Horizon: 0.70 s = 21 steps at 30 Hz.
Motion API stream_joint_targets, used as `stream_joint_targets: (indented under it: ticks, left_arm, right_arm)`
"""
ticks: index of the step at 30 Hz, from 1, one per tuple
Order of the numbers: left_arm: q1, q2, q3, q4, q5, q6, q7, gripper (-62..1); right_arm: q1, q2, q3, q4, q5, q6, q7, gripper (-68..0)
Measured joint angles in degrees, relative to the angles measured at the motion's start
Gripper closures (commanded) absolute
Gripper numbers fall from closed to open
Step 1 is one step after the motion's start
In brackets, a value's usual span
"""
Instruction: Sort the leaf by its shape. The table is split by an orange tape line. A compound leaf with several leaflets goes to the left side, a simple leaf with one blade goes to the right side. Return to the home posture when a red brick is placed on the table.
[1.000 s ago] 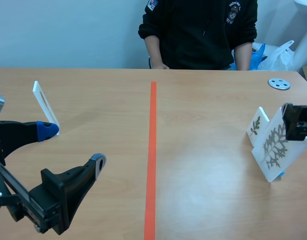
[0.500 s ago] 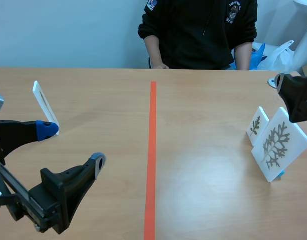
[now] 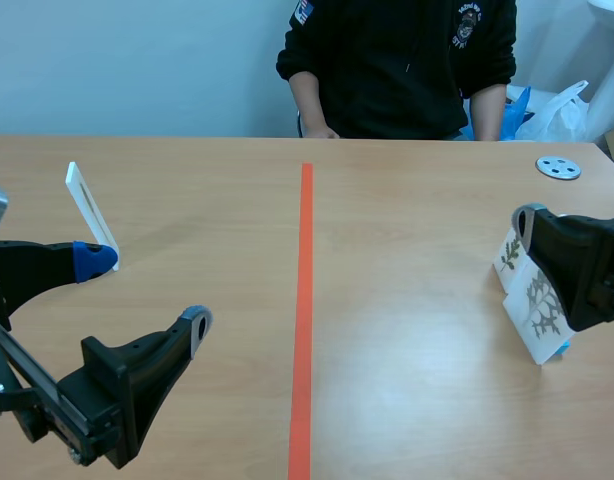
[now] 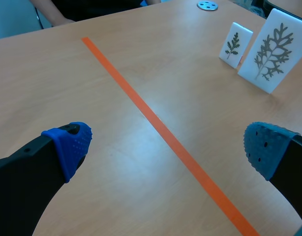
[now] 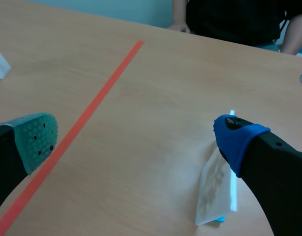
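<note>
The wooden table [image 3: 407, 400] ran away to a person [image 3: 397, 60] in a dark top seated at its far edge, with an orange tape line [image 3: 303, 300] splitting it into 2 halves. The left arm lay low at the near left, its left gripper [image 3: 147, 292] spread wide over bare wood with nothing between the 2 blue pads. The right arm came in from the right edge, its thick black fingers [image 3: 572, 265] standing in front of the task's things. The right gripper [image 5: 136, 140] was likewise wide apart and held nothing, 1 pad grey-green and 1 blue. The large leaf card [image 4: 269, 51] stood upright on the right side, mostly hidden behind that arm in the scene view. The left wrist view showed it whole, bearing a branching leaf cut into many lobes. The right wrist view caught the same card nearly edge-on, just beside the blue-padded finger. The small leaf card [image 4: 233, 45] stood just beside it, on its far side, carrying a green sprig of several leaflets. A blank-looking white card [image 3: 87, 205] leaned tilted on the far left side, its base just beside the left gripper's blue pad. A grey disc [image 3: 558, 167] with holes lay at the far right.
</note>
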Motion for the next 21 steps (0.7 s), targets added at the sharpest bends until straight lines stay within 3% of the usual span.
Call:
stream_joint_targets:
  ticks: [10, 21]
  left_arm:
    - [0.0, 0.0, 0.0, 0.0, 0.0, 0.0, 0.0, -62.3]
    - [0.0, 0.0, 0.0, 0.0, 0.0, 0.0, 0.0, -62.3]
  right_arm:
    - [-0.3, -1.0, -9.8, -0.5, -1.6, 0.2, 0.5, -67.9]
    - [-0.3, -1.0, -10.6, -0.5, -3.5, -0.6, 0.7, -67.9]
